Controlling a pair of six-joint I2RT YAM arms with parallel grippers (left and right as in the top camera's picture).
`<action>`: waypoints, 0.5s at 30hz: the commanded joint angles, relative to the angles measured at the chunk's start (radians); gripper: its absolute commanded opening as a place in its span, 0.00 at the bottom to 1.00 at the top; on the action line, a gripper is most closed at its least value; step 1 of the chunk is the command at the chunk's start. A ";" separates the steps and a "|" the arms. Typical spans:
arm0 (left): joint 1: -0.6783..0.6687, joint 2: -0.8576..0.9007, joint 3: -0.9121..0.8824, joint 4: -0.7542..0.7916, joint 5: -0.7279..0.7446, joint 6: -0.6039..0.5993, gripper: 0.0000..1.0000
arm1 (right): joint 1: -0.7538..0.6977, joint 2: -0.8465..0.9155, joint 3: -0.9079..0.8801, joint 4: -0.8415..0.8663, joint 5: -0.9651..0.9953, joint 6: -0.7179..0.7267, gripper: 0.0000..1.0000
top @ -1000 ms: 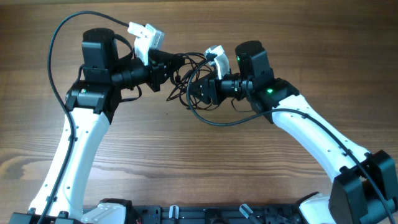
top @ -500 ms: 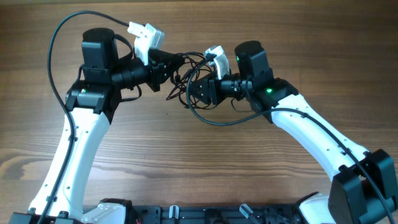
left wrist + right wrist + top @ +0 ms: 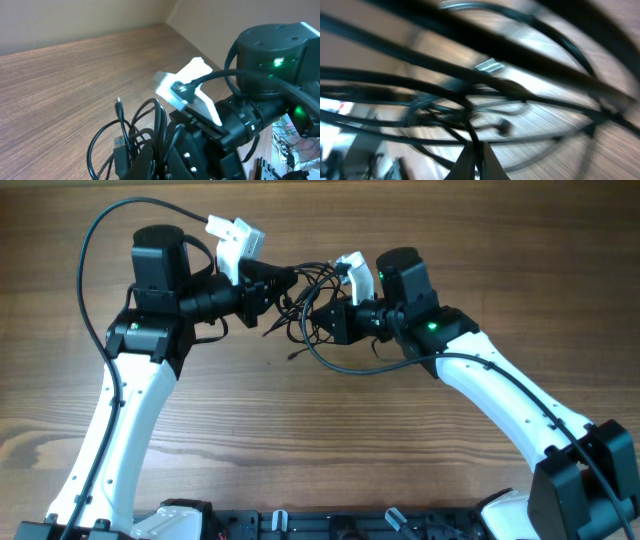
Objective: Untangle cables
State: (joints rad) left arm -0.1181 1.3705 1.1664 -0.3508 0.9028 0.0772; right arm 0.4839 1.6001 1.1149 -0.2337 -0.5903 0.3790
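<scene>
- The tangle of thin black flexible cables (image 3: 300, 305) hangs in the air between the two arms, above the brown wood-grain counter (image 3: 300, 440). One loop sags below the right arm, and a small plug end (image 3: 290, 356) dangles close to the counter.
- The left hand (image 3: 283, 283) is pressed together and pinches the cables at the left edge of the tangle. In its wrist view, several loops rise out of it.
- The right hand (image 3: 474, 159) is also pressed together. Its blurred wrist view shows the tips meeting on a single strand, with other strands crossing close in front.
- Risk: both hands grip the same knot very near each other. If they pull apart from here, the loops could cinch tighter instead of opening.
- Risk: it is hard to tell whether each hand holds one strand or several. Holding several would drag the whole bundle along.
- Risk: the thin strand could slip out of the right hand under tension and drop the tangle.
- Risk: loose loops lie near the white plastic camera mount (image 3: 352, 272) on the right wrist and could snag on it as the arms move.
</scene>
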 commanded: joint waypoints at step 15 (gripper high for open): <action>-0.002 -0.024 0.017 0.025 -0.011 -0.002 0.04 | -0.133 0.015 -0.003 -0.194 0.351 0.064 0.05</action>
State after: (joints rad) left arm -0.1234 1.3705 1.1660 -0.3397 0.8978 0.0772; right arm 0.4232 1.6001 1.1152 -0.3962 -0.3214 0.4271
